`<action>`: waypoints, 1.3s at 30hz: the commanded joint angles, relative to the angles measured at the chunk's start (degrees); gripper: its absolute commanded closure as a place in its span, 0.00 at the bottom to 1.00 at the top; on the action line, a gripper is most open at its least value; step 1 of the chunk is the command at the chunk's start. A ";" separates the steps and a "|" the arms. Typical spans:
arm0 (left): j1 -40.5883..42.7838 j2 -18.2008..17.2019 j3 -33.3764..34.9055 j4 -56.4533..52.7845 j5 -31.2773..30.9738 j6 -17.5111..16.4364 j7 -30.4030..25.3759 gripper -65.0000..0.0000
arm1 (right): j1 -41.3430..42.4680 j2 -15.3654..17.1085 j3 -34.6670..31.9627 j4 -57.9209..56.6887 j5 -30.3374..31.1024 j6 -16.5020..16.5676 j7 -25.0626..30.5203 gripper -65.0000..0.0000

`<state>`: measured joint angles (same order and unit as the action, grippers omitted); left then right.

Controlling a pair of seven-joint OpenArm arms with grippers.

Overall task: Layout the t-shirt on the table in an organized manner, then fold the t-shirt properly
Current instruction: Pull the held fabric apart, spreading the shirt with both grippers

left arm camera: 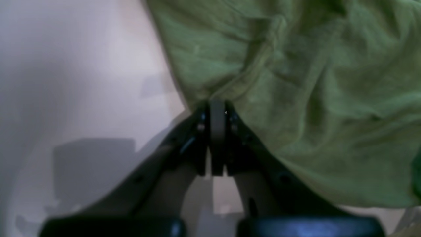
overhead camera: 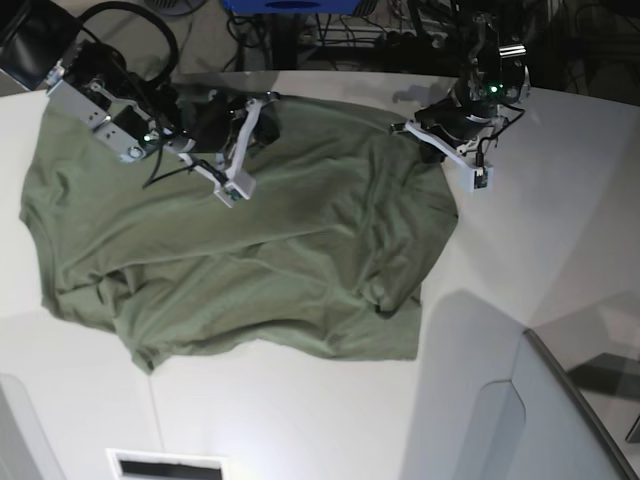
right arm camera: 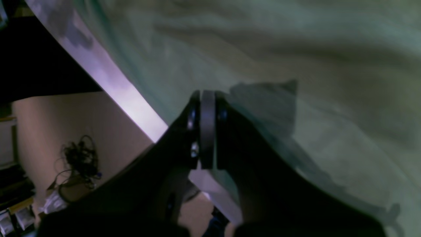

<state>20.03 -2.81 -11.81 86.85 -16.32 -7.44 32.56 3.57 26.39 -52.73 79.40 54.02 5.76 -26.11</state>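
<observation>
Both wrist views are blurred; the t-shirt [left arm camera: 296, 98] runs past their edges.

This looks like a robotics lab or research workshop rather than a home. Two robot arms with bare metal brackets, exposed wiring and lit green indicator lights are mounted at the far edge of a large white counter [overhead camera: 300, 420] with a curved edge and thin dark seams. Behind the counter runs a thick tangle of black cables [overhead camera: 380, 25], beside a blue piece of equipment [overhead camera: 290, 6]. A grey angled panel [overhead camera: 560, 420] stands at the near corner. The right wrist view shows a bare floor with another loose bundle of wires [right arm camera: 80, 159] and stacked clutter along the wall.
</observation>
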 commanded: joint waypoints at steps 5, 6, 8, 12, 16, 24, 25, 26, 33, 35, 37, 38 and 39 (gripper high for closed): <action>2.17 0.92 -5.46 7.35 -0.52 -0.07 -0.95 1.00 | 0.78 1.61 0.47 0.82 0.79 0.44 0.83 0.99; 2.52 1.27 -6.43 8.23 -0.52 -0.07 -0.95 1.00 | 0.87 1.61 0.47 0.82 0.79 0.44 0.83 0.99; 3.75 2.24 -9.07 9.11 -0.69 -0.07 -0.95 1.00 | 1.04 1.61 0.38 0.82 0.71 0.44 0.83 0.99; 4.89 4.61 -13.81 9.20 -0.78 -0.07 -0.95 1.00 | 2.27 0.99 0.11 0.56 0.71 0.44 0.83 0.99; 6.03 7.69 -18.82 8.76 -0.78 -0.25 -0.95 1.00 | 4.21 0.03 0.20 -0.58 0.71 0.44 0.83 0.99; 5.77 8.83 -22.69 3.13 -0.87 -0.34 -1.13 1.00 | 9.04 -3.40 0.38 -13.15 0.71 0.44 1.54 0.99; 5.77 8.92 -22.69 3.04 -0.87 -0.34 -1.13 1.00 | 9.31 -3.49 0.38 -14.12 0.71 0.44 2.24 0.99; 5.77 8.92 -22.69 3.04 -0.87 -0.34 -1.13 1.00 | 9.48 -3.49 0.38 -14.82 0.71 0.44 2.68 0.99; 6.12 9.01 -23.48 3.57 -0.96 -0.34 -1.13 1.00 | 8.69 -3.49 0.47 -16.23 0.71 0.00 2.86 0.99; 5.77 9.62 -26.65 3.66 -2.89 -0.34 -1.13 1.00 | 8.16 -3.49 0.47 -16.14 0.71 -0.09 2.86 0.99; 5.86 9.62 -29.55 3.66 -7.11 -0.34 -1.04 1.00 | 7.99 -3.49 0.47 -16.14 0.71 -0.09 2.86 0.99; 6.03 9.45 -30.60 3.66 -9.05 -0.34 -1.04 1.00 | 7.90 -3.49 0.47 -16.14 0.71 -0.09 2.86 0.99; 6.21 9.36 -31.40 3.66 -10.54 -0.34 -0.95 1.00 | 7.64 -3.49 0.47 -16.05 0.71 -0.09 2.86 0.99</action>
<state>25.91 7.09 -42.92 89.49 -26.57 -8.05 32.58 11.51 22.00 -52.23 63.57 56.77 8.12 -20.56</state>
